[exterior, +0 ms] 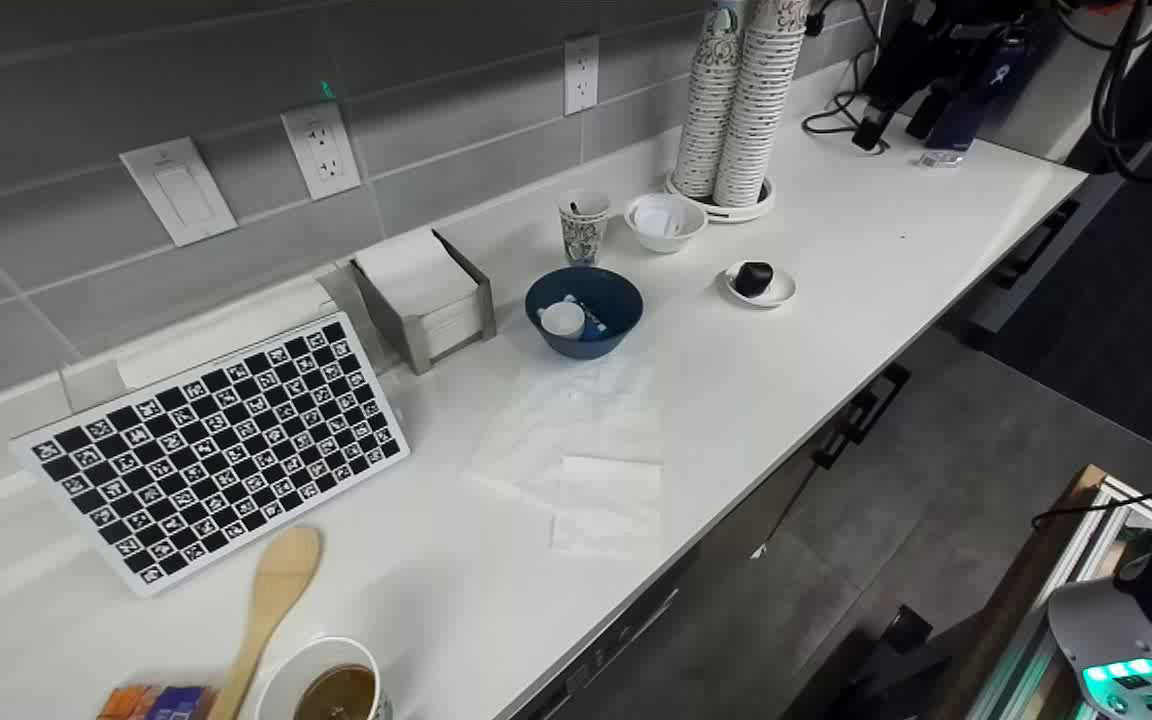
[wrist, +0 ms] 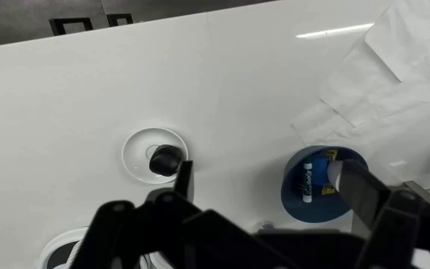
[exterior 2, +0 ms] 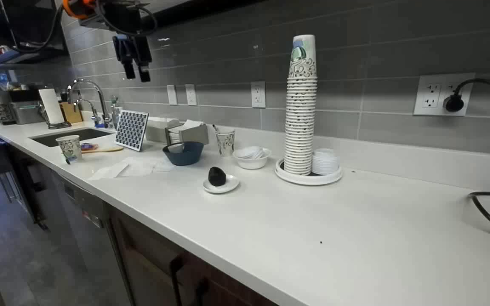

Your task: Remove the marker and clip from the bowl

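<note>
In an exterior view: bowl [exterior: 589, 348] is sitting on the counter [exterior: 786, 360].

In an exterior view: gripper [exterior 2: 138, 77] is hanging well above the counter.

Wrist view: jaws are standing wide apart; marker [wrist: 307, 181] is lying inside the bowl; clip not identifiable. Marker probably light, stiff, slick; favouring a pinch across mid-barrel.

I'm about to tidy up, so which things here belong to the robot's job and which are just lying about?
For the job:
dark blue bowl
Expo marker in it
gripper, open
clip, too unclear to pick out for certain

Just lying about:
white cup inside the bowl
white dish
wooden spoon
checkered board
napkin holder
stacked paper cups
</note>
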Robot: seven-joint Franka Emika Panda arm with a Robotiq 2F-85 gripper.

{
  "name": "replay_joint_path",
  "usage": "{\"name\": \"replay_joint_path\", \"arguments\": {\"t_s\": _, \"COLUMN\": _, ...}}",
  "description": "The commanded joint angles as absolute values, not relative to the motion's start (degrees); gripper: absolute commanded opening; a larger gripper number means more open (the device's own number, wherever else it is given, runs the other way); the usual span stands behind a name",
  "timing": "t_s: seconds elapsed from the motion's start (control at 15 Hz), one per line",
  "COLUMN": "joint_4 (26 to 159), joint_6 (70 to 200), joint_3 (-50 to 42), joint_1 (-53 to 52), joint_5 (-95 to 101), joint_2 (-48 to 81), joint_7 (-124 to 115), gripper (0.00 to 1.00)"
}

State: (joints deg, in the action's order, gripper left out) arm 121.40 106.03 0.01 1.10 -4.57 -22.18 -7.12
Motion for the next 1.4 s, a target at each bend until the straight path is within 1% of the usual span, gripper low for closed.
{"name": "replay_joint_path", "arguments": {"t_s": 0.0, "joint_4": 121.3, "joint_6": 105.9, "joint_3": 0.1, "joint_1": 1.2, "joint_5": -4.6, "joint_2": -22.1, "joint_7": -7.1, "gripper": 1.0}}
{"name": "replay_joint_path", "arguments": {"t_s": 0.27, "joint_4": 121.3, "joint_6": 105.9, "joint_3": 0.1, "joint_1": 1.2, "joint_5": -4.6, "joint_2": -22.1, "joint_7": -7.1, "gripper": 1.0}}
{"name": "replay_joint_path", "arguments": {"t_s": 0.53, "joint_4": 119.4, "joint_6": 105.5, "joint_3": 0.9, "joint_1": -0.8, "joint_5": -9.3, "joint_2": -16.7, "joint_7": -7.8, "gripper": 1.0}}
{"name": "replay_joint_path", "arguments": {"t_s": 0.73, "joint_4": 116.6, "joint_6": 107.9, "joint_3": 4.1, "joint_1": -3.2, "joint_5": -12.4, "joint_2": -9.7, "joint_7": -10.7, "gripper": 1.0}}
{"name": "replay_joint_path", "arguments": {"t_s": 0.93, "joint_4": 112.1, "joint_6": 110.7, "joint_3": 7.0, "joint_1": -5.1, "joint_5": -11.6, "joint_2": -1.4, "joint_7": -15.6, "gripper": 1.0}}
{"name": "replay_joint_path", "arguments": {"t_s": 1.0, "joint_4": 110.0, "joint_6": 108.7, "joint_3": 7.6, "joint_1": -5.6, "joint_5": -10.6, "joint_2": 1.1, "joint_7": -16.6, "gripper": 1.0}}
{"name": "replay_joint_path", "arguments": {"t_s": 1.07, "joint_4": 115.8, "joint_6": 110.7, "joint_3": 6.7, "joint_1": -5.2, "joint_5": -11.0, "joint_2": -4.9, "joint_7": -14.3, "gripper": 1.0}}
{"name": "replay_joint_path", "arguments": {"t_s": 1.2, "joint_4": 114.8, "joint_6": 111.0, "joint_3": 7.0, "joint_1": -5.7, "joint_5": -11.0, "joint_2": -2.3, "joint_7": -14.7, "gripper": 1.0}}
{"name": "replay_joint_path", "arguments": {"t_s": 1.33, "joint_4": 114.9, "joint_6": 111.0, "joint_3": 6.7, "joint_1": -5.5, "joint_5": -11.0, "joint_2": -2.8, "joint_7": -14.6, "gripper": 1.0}}
